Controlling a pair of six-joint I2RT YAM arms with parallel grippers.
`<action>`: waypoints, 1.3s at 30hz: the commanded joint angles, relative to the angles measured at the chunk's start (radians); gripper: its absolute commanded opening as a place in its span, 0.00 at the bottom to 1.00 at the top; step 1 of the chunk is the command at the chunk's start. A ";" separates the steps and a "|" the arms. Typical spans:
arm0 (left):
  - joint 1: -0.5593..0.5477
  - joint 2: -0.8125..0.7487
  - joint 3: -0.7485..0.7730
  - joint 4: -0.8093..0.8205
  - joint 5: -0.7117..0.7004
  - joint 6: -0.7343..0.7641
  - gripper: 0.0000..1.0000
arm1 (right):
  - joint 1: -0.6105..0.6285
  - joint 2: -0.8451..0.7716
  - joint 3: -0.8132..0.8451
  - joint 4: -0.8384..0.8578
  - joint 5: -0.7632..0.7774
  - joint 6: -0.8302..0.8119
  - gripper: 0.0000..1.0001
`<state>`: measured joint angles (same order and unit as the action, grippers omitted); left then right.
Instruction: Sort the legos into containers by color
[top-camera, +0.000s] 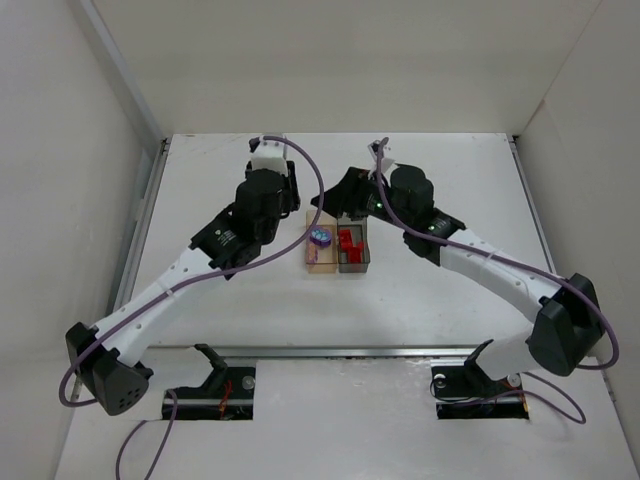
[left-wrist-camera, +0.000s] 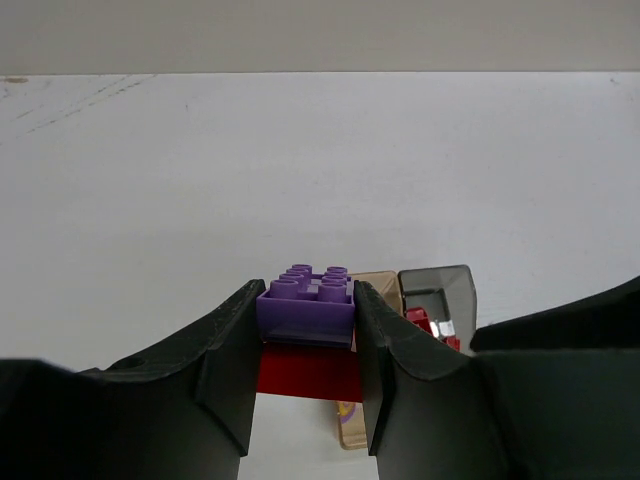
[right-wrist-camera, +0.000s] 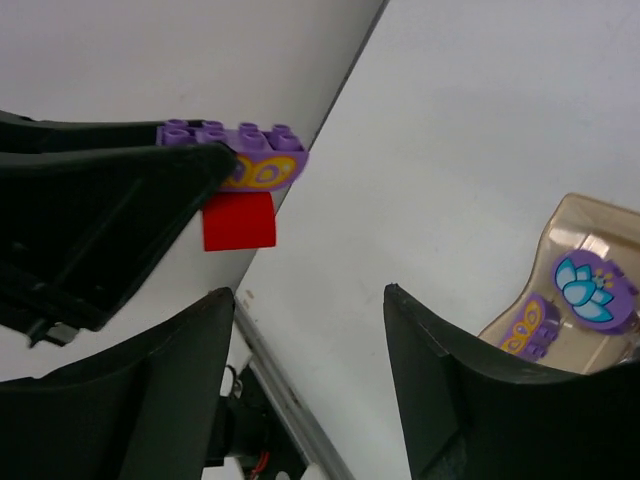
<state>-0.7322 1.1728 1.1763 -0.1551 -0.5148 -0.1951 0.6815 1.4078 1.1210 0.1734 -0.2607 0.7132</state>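
- Left claw (left-wrist-camera: 307, 312) pinches purple brick (right-wrist-camera: 262, 158) by its flat sides, red brick (left-wrist-camera: 308, 372) stuck beneath
- Right claw (right-wrist-camera: 305, 295) gapes, empty, the pair at its 11 o'clock
- Bricks look light, rigid, glossy, studded; likely slippery, so grip red flanks squarely to pull apart
- Tan bin (right-wrist-camera: 563, 208), translucent, holds purple pieces (right-wrist-camera: 590, 285); grey bin (left-wrist-camera: 440, 285) at its 3 o'clock holds red pieces (top-camera: 348, 240)

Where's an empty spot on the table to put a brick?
The widest bare table is on the near side of the tan bin and grey bin. The far right corner is free too. Just behind the bins it's crowded: the left gripper and right gripper meet there.
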 joint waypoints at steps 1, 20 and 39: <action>-0.013 -0.009 0.075 -0.001 -0.048 -0.084 0.00 | 0.009 0.017 0.003 0.119 -0.028 0.126 0.67; -0.022 0.001 0.103 -0.049 0.012 -0.159 0.00 | 0.061 0.143 0.066 0.285 -0.117 0.207 0.68; -0.022 0.010 0.121 -0.164 0.084 -0.372 0.00 | 0.145 0.007 -0.056 0.462 0.274 0.244 0.65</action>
<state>-0.7509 1.1835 1.2663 -0.2710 -0.4774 -0.5076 0.8013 1.4982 1.0676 0.4625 -0.1219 0.9436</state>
